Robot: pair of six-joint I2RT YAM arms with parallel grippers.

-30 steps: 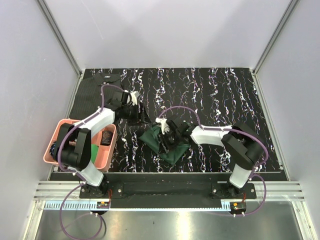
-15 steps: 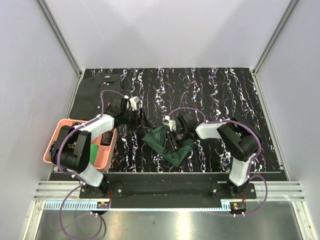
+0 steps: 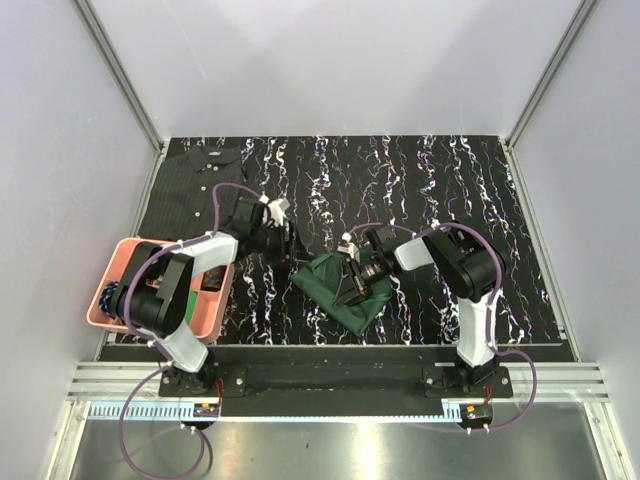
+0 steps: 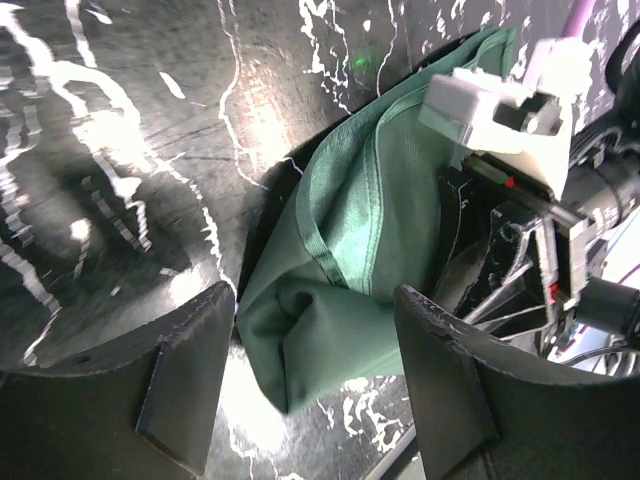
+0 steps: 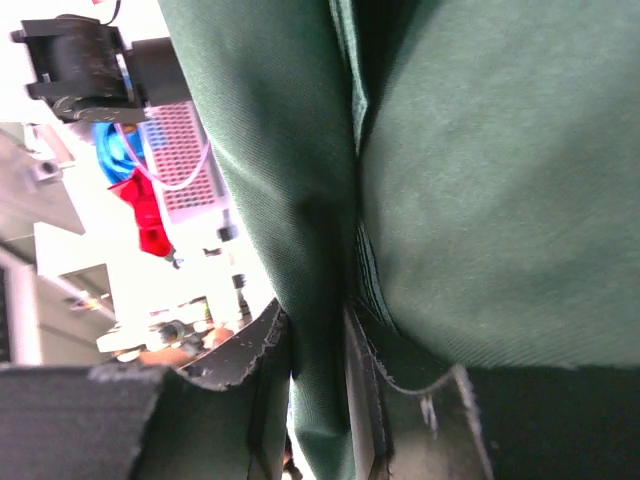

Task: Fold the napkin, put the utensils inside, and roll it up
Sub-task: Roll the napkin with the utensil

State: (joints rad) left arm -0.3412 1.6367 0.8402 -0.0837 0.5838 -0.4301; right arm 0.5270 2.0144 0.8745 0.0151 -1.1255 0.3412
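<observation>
Right wrist: napkin (image 5: 480, 180) inside right gripper (image 5: 318, 360)

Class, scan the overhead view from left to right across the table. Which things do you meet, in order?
Pink tub → left gripper → green napkin → right arm. The right gripper sits over the napkin, so it is left out.

You're working on a black tabletop (image 3: 450, 190) veined with white. Plain white walls (image 3: 330, 60) are closing it in behind, left and right of the tabletop. Slanted aluminium posts (image 3: 118, 70) are running up from its two far corners. A ribbed metal rail (image 3: 330, 385) is lying along the tabletop's near edge. Nearer still, a brushed steel surface (image 3: 350, 450) is catching a bright strip of light.
</observation>
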